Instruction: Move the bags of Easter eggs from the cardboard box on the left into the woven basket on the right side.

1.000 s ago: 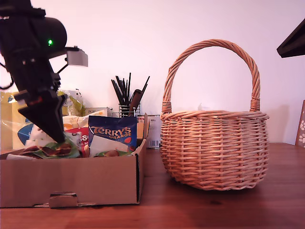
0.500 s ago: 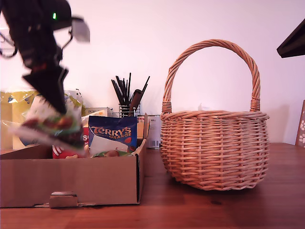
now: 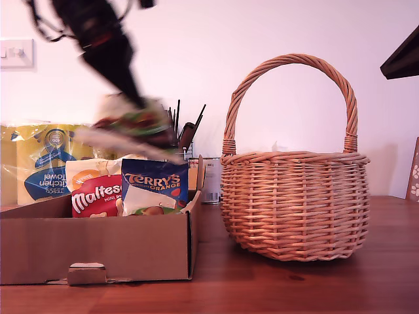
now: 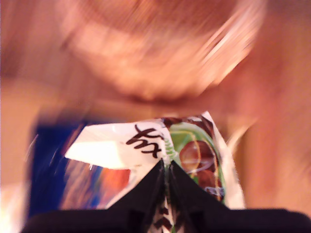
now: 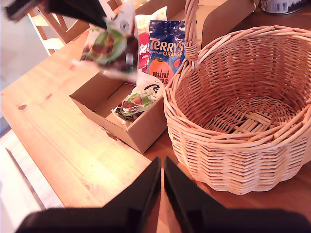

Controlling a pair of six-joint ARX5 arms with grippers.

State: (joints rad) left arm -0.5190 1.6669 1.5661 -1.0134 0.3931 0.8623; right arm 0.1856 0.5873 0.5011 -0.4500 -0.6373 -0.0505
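Observation:
My first gripper is shut on a white-and-green bag of eggs, held in the air above the cardboard box and blurred by motion. Its jaws pinch the bag's edge. A dark blue Terry's bag and a red Maltesers bag stand in the box, and another white-and-green bag lies there too. The woven basket stands at the exterior view's right, and its inside holds nothing. My second gripper hangs shut and empty above and beside the basket.
A yellow-and-blue kitchen towel pack stands behind the box. A wire pot of black pens and a tin sit between box and basket at the back. The basket's tall handle arches over it. Everything rests on a wooden table.
My first gripper has risen out of the box with the white-and-green bag and swung toward the exterior view's right. The Maltesers bag now shows. The second gripper has not moved.

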